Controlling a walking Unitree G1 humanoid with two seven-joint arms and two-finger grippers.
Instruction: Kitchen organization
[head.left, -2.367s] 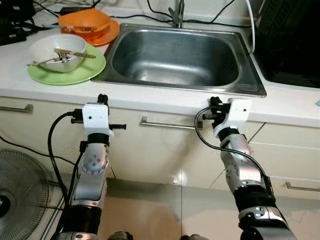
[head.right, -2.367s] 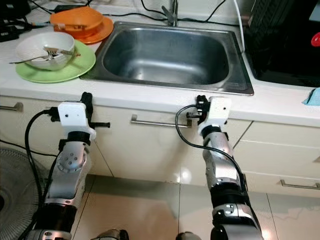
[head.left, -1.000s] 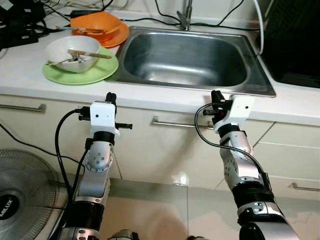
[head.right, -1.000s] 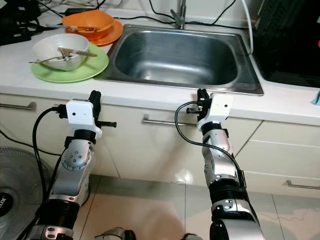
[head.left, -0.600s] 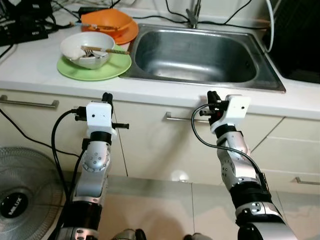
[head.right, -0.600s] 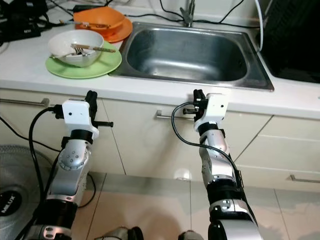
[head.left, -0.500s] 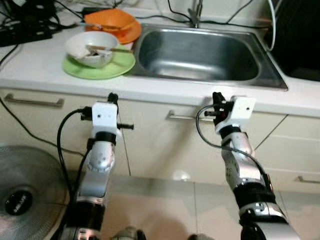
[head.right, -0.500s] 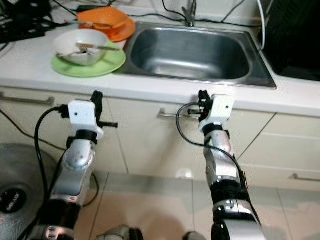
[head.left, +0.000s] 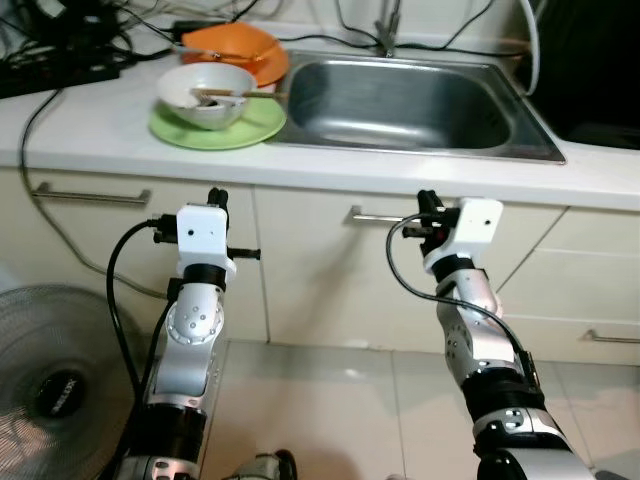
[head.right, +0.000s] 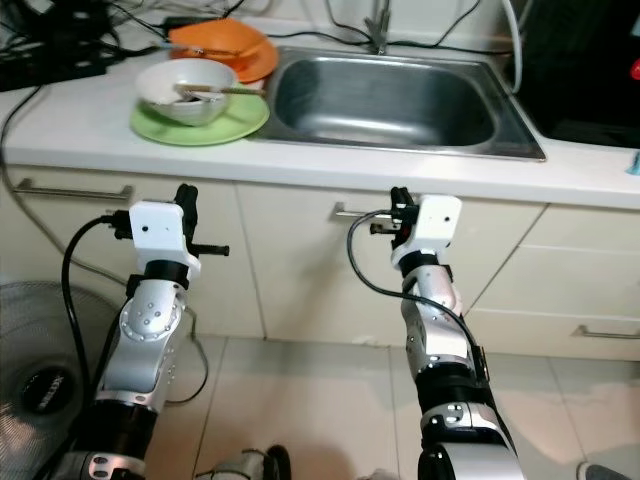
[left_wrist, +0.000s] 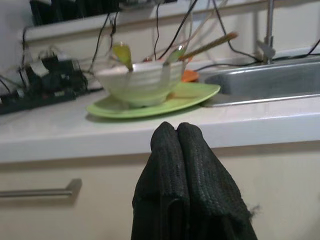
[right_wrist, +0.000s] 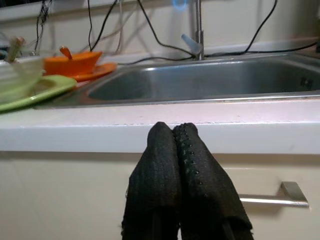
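Left wrist view has left gripper (left_wrist: 176, 131) pressed together, right gripper (right_wrist: 172, 131) likewise, both empty; white bowl (head.left: 207, 94) seemingly untouched, sink (head.left: 410, 100) bare

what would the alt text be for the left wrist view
The left gripper, its two black fingers pressed shut, points at the edge of a white counter. On the counter a white bowl holding utensils sits on a green plate, beside a steel sink. A cabinet handle shows below, cables behind.
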